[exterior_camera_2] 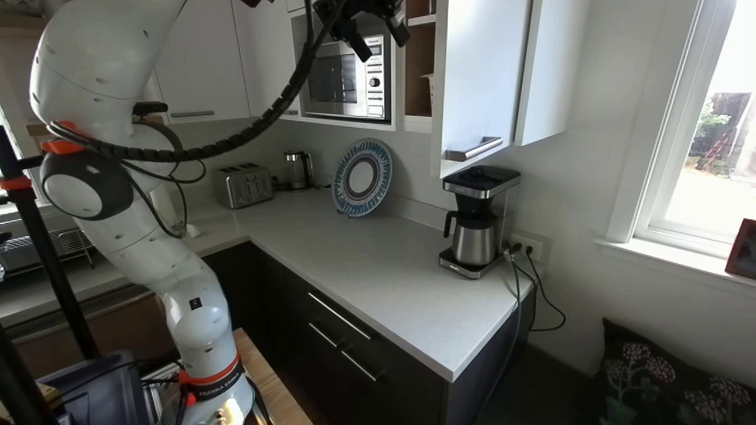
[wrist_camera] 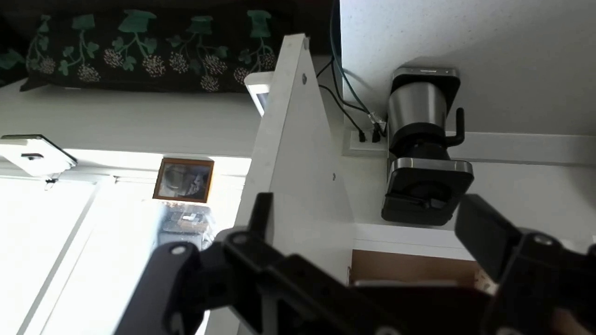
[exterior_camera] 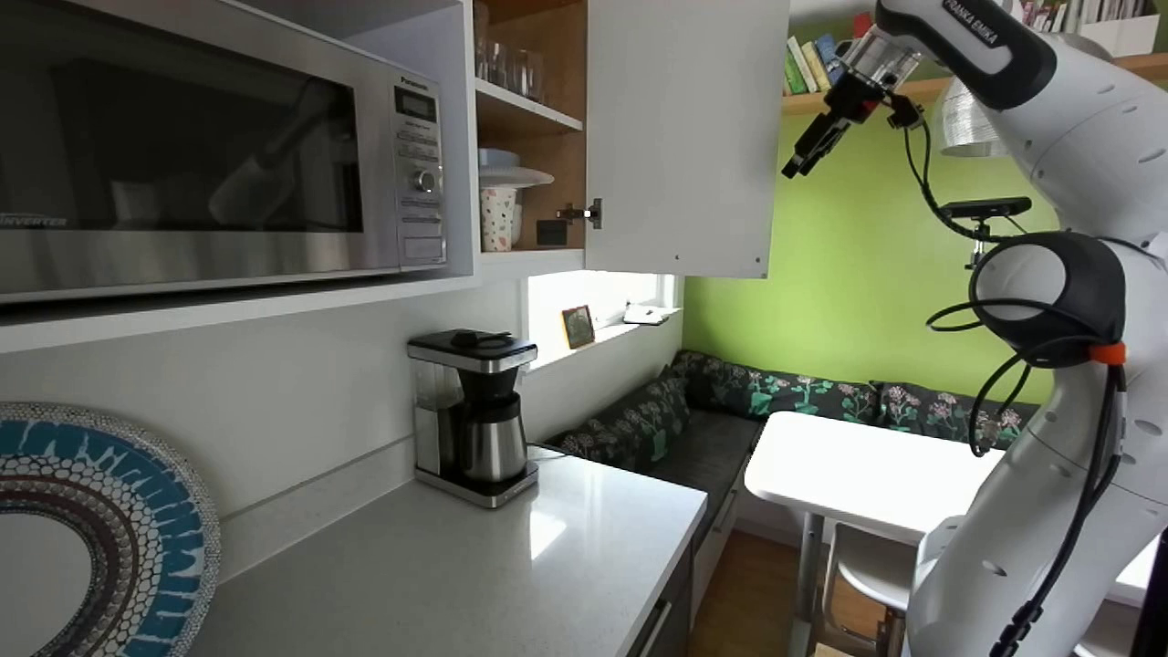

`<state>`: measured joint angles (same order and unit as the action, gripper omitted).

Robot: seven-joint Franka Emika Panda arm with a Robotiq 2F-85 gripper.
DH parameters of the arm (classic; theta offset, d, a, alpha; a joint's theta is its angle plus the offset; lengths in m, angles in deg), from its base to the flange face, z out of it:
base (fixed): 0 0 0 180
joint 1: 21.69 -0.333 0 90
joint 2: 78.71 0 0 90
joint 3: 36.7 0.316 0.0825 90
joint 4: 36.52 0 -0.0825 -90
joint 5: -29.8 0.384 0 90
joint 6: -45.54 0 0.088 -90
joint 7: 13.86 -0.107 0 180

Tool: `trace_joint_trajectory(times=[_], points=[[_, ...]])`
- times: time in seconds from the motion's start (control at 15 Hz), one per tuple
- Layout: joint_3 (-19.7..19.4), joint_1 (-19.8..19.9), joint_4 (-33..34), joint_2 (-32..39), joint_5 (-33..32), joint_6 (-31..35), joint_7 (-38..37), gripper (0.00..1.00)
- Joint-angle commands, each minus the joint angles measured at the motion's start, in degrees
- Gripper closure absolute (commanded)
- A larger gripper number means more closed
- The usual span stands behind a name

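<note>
My gripper is open with nothing between its wide-apart black fingers; it shows high up in both exterior views (exterior_camera: pixel 796 164) (exterior_camera_2: pixel 383 49) and in the wrist view (wrist_camera: pixel 368 204). An open white cabinet door (exterior_camera: pixel 680 137) is the nearest thing to it; the door also shows in the wrist view (wrist_camera: pixel 307 186). I cannot tell whether a finger touches it. Inside the open cabinet, glasses (exterior_camera: pixel 511 68) stand on the upper shelf, and a speckled cup (exterior_camera: pixel 497 219) and white dishes (exterior_camera: pixel 514 176) stand below. The wrist view stands upside down.
A coffee maker (exterior_camera: pixel 474 411) (exterior_camera_2: pixel 475 230) (wrist_camera: pixel 419 139) stands on the counter (exterior_camera_2: pixel 354 260) below the cabinet. A microwave (exterior_camera: pixel 201 137) sits beside the cabinet. A patterned plate (exterior_camera_2: pixel 362 177) leans against the wall. A toaster (exterior_camera_2: pixel 242 184), a white table (exterior_camera: pixel 867 456) and a cushioned bench (exterior_camera: pixel 703 438) stand around.
</note>
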<state>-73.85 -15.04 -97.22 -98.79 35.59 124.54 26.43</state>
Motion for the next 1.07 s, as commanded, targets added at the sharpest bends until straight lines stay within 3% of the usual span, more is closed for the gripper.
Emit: trace_joint_trajectory(times=[0.0, 0.4, 1.0], points=[[-4.5, -1.4, 0.7, 1.3, 2.5, 0.8, 1.5, 0.00], [-9.8, -2.8, 0.6, 2.7, 4.4, 4.6, 4.8, 0.00], [-15.1, -7.4, -1.9, 2.9, 15.1, 7.8, 4.7, 0.00]])
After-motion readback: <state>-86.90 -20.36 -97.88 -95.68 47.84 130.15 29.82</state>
